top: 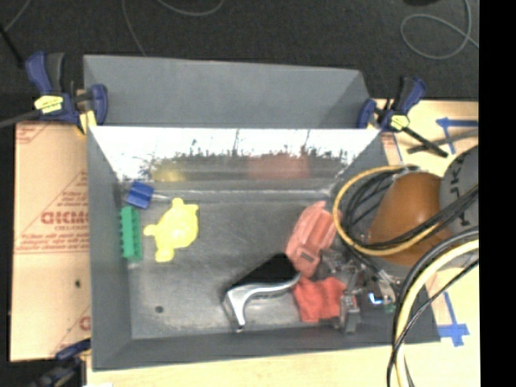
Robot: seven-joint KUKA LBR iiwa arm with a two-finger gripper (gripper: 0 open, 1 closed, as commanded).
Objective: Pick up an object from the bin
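My gripper (352, 290) is low in the bin's near right corner, under the arm's orange cover and cables. A crumpled red soft thing (316, 300) lies right against its left side. Just above that, a pink blocky plastic piece (310, 236) leans by the right wall and touches the gripper's upper edge. A black tool with a curved silver handle (260, 290) lies to the left of the red thing, along the bin's near edge. Whether anything is held is hidden.
At the left side of the bin lie a yellow turtle-shaped toy (172, 229), a green ridged block (130, 234) and a small blue piece (140, 194). The arm's cables loop over the bin's right wall.
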